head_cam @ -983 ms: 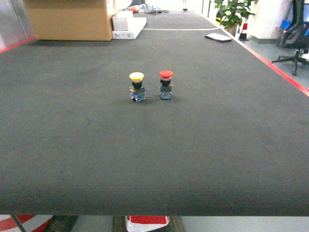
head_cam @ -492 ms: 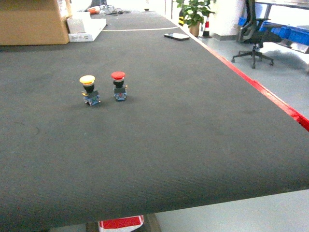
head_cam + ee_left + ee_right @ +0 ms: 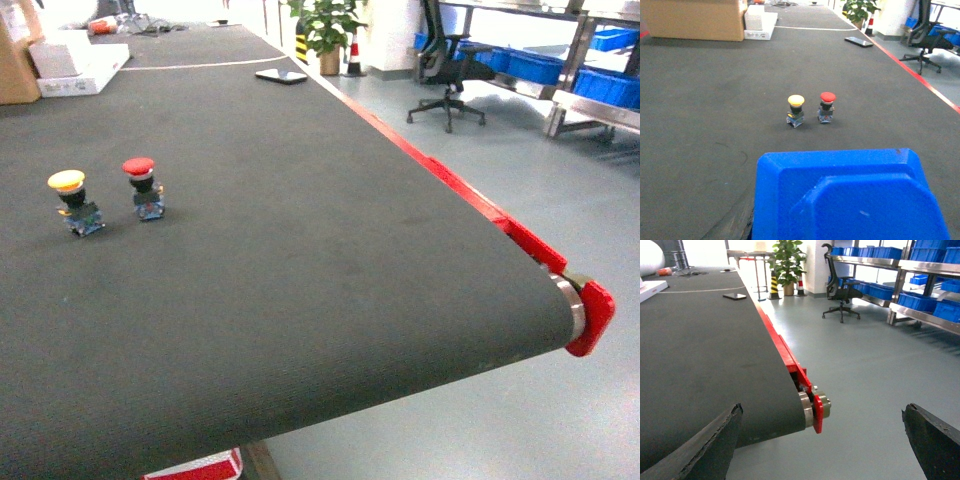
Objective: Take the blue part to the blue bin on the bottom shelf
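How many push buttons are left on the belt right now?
2. The yellow button stands at the belt's far left in the head view; the red button stands just right of it, apart. Both upright. Others may sit outside the frame.

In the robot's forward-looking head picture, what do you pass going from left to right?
Yellow-capped push button → red-capped push button → potted plant → office chair → blue bins on the steel rack at far right.

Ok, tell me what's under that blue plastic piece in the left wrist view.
The blue plastic part hides whatever is directly beneath it; around its edges the dark conveyor belt shows. The claw holding it is partly visible at its lower left edge.
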Robot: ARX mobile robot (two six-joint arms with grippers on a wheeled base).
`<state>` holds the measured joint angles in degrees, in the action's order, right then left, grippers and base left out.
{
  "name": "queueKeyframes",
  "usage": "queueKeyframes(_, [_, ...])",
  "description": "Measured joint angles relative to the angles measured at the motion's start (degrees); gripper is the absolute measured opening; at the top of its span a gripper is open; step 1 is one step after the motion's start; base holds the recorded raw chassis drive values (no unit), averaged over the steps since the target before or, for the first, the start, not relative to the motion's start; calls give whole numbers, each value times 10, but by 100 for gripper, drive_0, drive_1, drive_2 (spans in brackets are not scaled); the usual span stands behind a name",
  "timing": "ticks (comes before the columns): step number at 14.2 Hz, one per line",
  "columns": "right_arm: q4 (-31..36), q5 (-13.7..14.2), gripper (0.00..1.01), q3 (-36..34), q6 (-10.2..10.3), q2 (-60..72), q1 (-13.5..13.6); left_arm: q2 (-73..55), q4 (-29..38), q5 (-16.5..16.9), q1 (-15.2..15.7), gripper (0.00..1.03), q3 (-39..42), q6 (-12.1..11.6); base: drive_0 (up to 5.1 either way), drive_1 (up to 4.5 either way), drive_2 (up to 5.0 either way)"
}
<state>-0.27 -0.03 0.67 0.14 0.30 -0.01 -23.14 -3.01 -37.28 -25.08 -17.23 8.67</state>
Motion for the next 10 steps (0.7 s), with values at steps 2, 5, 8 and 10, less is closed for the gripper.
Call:
queueKeyframes(2, [0, 0, 98, 0, 0, 0, 0, 0, 0, 0, 0, 44, 0, 0, -161, -161, -161])
queueKeyframes(5, [0, 0, 98, 0, 0, 0, 0, 0, 0, 0, 0, 44, 0, 0, -163, -163, -163])
queueKeyframes(8, [0, 0, 98, 0, 0, 0, 0, 0, 0, 0, 0, 44, 0, 0, -165, -165, -165])
queueKeyframes(10, [0, 0, 98, 0, 0, 0, 0, 0, 0, 0, 0, 44, 0, 0, -174, -174, -174])
